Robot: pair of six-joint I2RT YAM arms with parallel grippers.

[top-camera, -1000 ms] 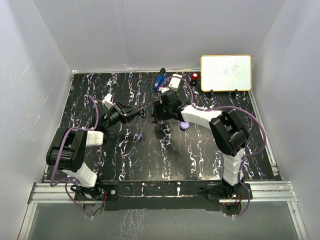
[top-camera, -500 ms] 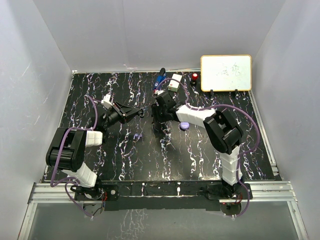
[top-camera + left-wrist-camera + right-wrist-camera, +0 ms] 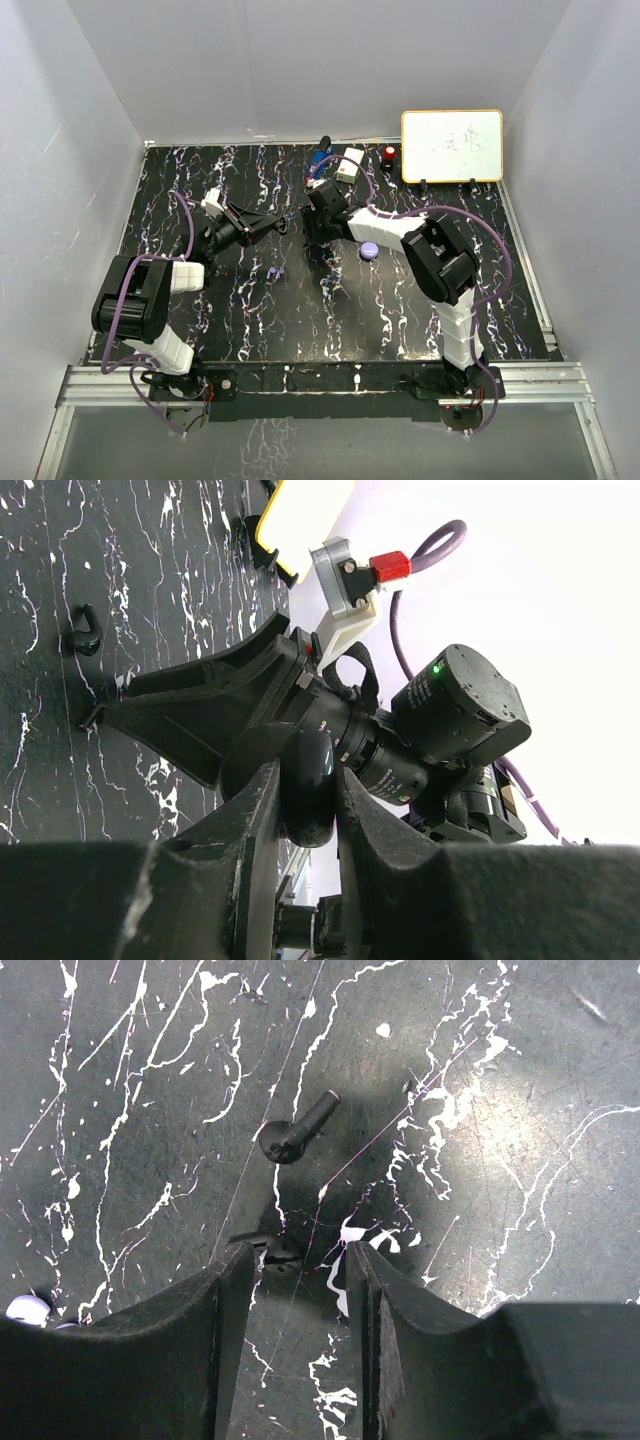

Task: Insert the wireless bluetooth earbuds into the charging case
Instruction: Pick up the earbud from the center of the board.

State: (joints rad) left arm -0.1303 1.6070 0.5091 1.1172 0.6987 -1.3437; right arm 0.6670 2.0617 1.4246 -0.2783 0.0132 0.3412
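Earbuds not in yet: left gripper clamps black case, right gripper half-open and empty over black bud on table, lilac pair untouched.

A robotics laboratory test cell: two robot arms, the left one and the right one, stand bolted side by side to an aluminium rail at the near edge of a black, white-veined table. Plain white panels box the table in on three sides. Purple cables loop along the arms, and a small yellow-framed whiteboard with handwriting too faint to read stands propped at the far right corner.
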